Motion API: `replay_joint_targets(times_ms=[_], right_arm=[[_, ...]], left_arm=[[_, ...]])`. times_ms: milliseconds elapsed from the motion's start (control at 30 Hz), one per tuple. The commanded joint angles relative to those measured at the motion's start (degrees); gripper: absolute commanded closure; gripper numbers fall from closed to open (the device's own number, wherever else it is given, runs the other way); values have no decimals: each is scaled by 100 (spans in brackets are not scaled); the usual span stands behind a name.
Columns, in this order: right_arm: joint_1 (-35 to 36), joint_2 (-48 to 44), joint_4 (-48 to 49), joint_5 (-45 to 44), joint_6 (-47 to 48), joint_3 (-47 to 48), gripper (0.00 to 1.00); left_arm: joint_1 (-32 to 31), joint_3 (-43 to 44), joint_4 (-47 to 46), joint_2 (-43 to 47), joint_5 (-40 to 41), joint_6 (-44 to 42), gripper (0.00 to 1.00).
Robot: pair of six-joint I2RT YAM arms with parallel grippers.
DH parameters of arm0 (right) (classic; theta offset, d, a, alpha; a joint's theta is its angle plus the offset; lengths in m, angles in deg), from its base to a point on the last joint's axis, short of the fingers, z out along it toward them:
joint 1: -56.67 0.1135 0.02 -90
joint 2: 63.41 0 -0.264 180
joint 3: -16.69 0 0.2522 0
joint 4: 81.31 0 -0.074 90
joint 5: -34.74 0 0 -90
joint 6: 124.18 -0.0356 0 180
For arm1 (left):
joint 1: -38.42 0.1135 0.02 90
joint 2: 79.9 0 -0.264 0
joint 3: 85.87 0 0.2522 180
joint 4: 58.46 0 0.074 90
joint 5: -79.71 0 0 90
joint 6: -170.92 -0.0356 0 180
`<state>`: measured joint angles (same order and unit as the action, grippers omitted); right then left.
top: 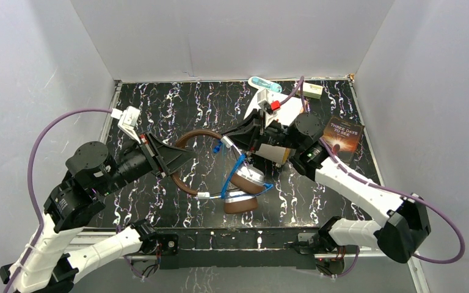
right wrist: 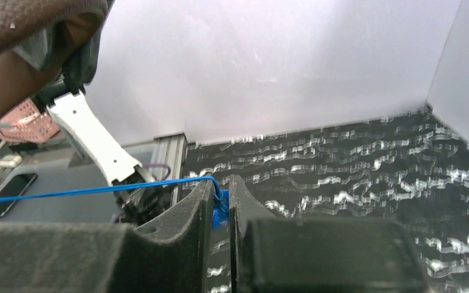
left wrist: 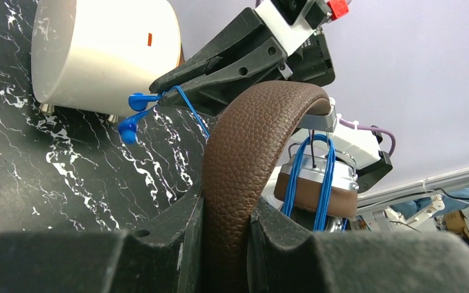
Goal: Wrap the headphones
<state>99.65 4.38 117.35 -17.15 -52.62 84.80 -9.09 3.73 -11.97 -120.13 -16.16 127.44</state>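
Left gripper (left wrist: 226,253) jaws clamp the headphones (top: 246,178) by the headband, steadying them in the air above mid-table (top: 317,204), while right gripper (right wrist: 221,207) jaws, nearly closed, pinch the cable (left wrist: 190,111) taut, likely for the next wrap.

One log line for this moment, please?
left gripper shut on headphones | right gripper pinching blue cable | cable loops round ear cup

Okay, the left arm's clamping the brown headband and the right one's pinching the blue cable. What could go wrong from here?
1. The right gripper pinches the thin blue cable only at its fingertips. It could slip out, and the loops round the silver-backed ear cup might loosen.
2. The cable runs taut, so a harder pull may strain it or twist the brown padded headband in the left gripper.
3. The large cream cylinder sits close by and could get knocked.
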Motion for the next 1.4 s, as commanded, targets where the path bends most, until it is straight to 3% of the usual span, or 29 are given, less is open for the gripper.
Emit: replay_joint_targets(times_ms=[0,200,300,400,567,733,833,1067,1367], right_arm=[[-97,510,1731,-385,-693,26,77],[-94,665,2289,-271,-1001,-64,76],[-95,504,2166,-829,-899,-195,83],[-96,177,1544,-1296,-438,-170,90],[-97,-251,25,-1192,863,245,100],[-97,-556,-1487,-1136,1791,634,100],[-95,-725,-1926,-1154,1908,669,100],[-95,-688,-3482,-701,2096,1289,100],[-85,407,-5718,174,1505,2866,100]], left_arm=[[-88,135,-414,209,-509,345,100],[-86,107,-439,188,-438,431,100],[-84,113,-160,160,-305,336,100],[-88,211,298,141,-134,146,100],[-84,727,1611,-156,784,-173,100],[-84,762,1833,-340,1122,-319,100],[-85,661,1769,-356,1191,-342,100],[-87,1164,2707,-1015,2093,-366,100],[-85,1160,2096,-1744,2255,-1384,100]])
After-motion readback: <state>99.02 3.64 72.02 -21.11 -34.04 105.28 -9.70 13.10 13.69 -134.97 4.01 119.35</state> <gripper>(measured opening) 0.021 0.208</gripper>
